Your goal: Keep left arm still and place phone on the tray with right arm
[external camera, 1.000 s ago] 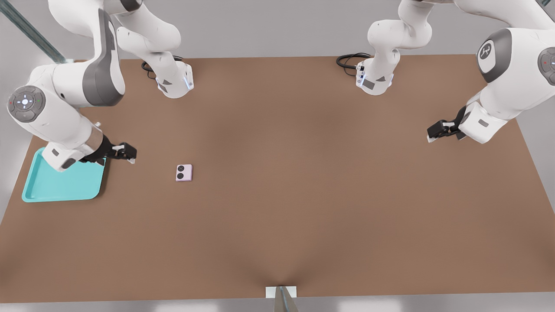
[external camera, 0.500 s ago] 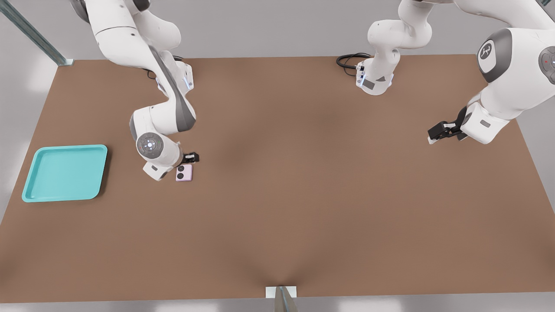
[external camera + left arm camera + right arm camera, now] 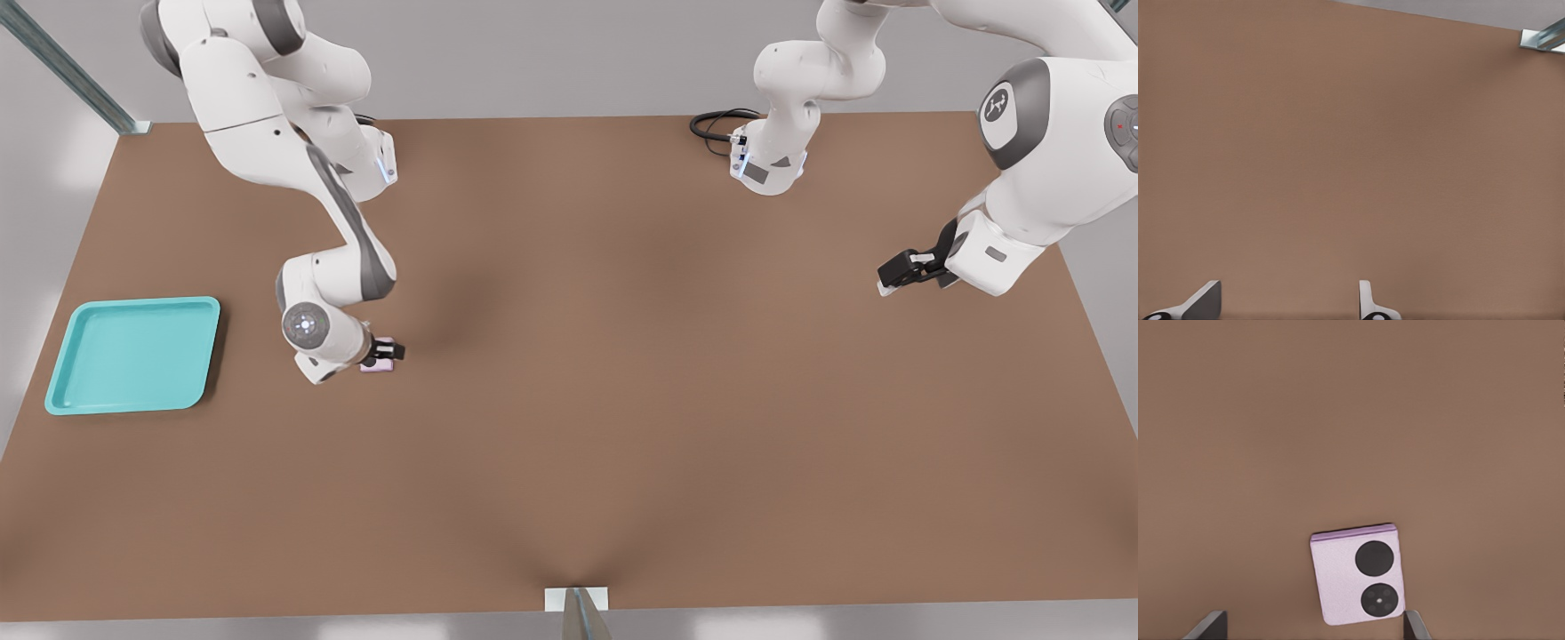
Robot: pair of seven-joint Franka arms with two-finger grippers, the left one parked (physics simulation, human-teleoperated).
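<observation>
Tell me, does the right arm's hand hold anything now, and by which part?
Nothing is held. The open hand is above the phone, which lies flat on the table between the spread fingers, untouched.

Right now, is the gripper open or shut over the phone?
Open: the gripper shows fingertips spread apart, the phone lying flat on the table between them.

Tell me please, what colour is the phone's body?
Pale pink-lilac phone with two black lenses, clearest in the right wrist view; the tool hovers open above it.
</observation>
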